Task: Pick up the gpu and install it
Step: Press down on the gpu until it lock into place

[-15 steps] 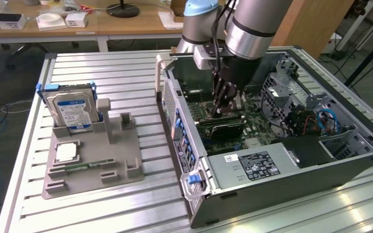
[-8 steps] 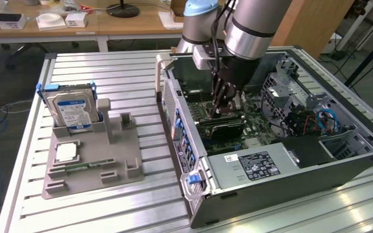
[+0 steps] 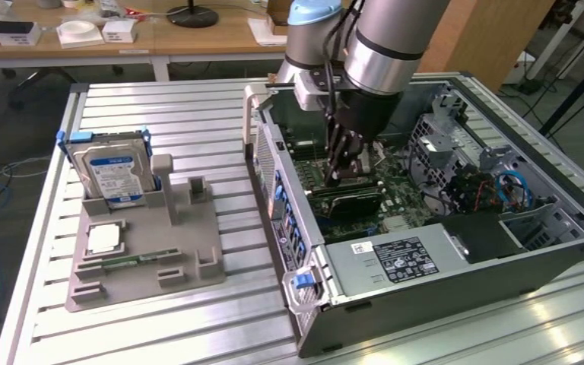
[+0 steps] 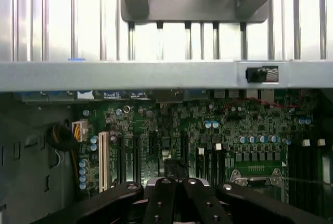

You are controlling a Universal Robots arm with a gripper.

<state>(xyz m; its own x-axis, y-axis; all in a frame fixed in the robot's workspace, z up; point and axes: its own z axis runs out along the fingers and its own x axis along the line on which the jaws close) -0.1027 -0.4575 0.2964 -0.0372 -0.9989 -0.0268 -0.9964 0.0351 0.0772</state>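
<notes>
Where the gpu (image 3: 351, 199) sits, flat and dark, it is down inside the open computer case (image 3: 535, 258), on the motherboard (image 3: 398, 199) just below the gripper (image 3: 345, 176), whose black fingers (image 4: 171, 203) are pressed together with nothing visibly caught between them. In the wrist view the green board with its slots (image 4: 104, 159) lies right under the fingertips. Well away from the gripper, toward the exterior view's left, a grey parts holder (image 3: 150, 262) stands on the slatted table (image 3: 211, 327), carrying a hard drive (image 3: 109, 175) with a blue-and-white label.
</notes>
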